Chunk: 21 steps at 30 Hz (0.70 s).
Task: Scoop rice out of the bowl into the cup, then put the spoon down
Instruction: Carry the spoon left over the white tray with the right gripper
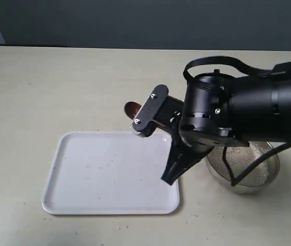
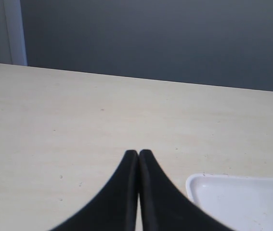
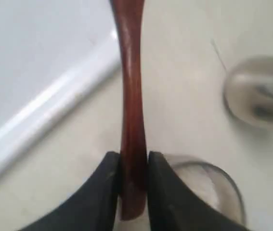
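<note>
Spoon [image 3: 130, 86] sits clamped inside the right gripper [image 3: 133, 161].

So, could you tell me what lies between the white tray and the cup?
In the right wrist view, only the spoon, clamped in the right gripper, crosses that gap over bare table.

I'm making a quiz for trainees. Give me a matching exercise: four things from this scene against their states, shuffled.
1 reddish-brown wooden spoon
2 white rectangular tray
3 wide shiny steel bowl
4 left end effector

A shut, holding nothing
B contains white rice grains
C clamped in right end effector
D lying flat on the beige table

Pairs: 1-C, 2-D, 3-B, 4-A
</note>
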Each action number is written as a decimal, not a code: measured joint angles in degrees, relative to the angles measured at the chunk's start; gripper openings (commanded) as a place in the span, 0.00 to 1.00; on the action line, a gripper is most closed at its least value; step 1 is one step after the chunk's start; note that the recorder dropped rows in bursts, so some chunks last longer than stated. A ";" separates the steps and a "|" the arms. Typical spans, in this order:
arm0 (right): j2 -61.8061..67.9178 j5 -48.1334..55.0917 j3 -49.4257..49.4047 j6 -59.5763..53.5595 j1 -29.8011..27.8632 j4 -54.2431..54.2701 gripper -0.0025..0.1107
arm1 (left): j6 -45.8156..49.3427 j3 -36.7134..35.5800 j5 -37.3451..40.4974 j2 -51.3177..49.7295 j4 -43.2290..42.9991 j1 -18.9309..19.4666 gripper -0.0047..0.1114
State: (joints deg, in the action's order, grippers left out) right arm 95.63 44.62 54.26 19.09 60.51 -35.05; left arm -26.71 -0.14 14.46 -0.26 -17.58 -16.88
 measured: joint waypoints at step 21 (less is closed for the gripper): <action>12.27 -13.40 5.45 -6.70 2.87 14.51 0.02 | 0.00 0.00 0.00 0.00 0.00 0.00 0.04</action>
State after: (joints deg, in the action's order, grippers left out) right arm 107.91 31.22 59.71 12.39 63.38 -20.54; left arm -26.71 -0.14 14.46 -0.26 -17.58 -16.88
